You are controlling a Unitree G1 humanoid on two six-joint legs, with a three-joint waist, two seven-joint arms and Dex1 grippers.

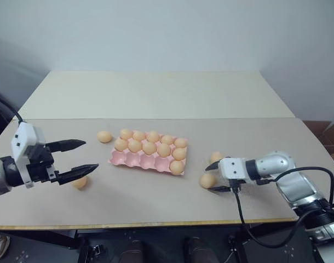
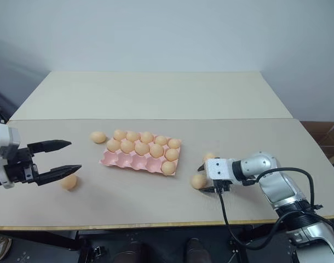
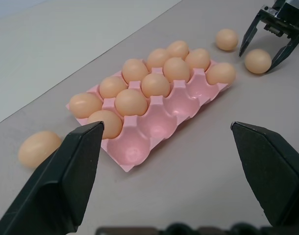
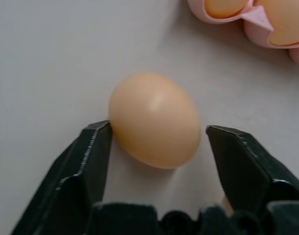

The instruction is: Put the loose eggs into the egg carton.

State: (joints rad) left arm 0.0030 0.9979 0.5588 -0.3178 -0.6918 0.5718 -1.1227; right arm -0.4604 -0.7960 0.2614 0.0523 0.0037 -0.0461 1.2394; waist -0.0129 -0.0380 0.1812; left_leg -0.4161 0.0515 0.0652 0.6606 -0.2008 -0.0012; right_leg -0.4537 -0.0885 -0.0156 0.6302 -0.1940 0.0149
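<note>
Eggs: one lay at carton's 4 o'clock | right gripper straddled it, one finger touching, other just clear | left gripper wide, empty | risk: uneven closing could roll egg away.

- An egg lies on the table between the right gripper fingers (one touches it, the other just clear).
- Pink carton corner holds eggs.
</note>
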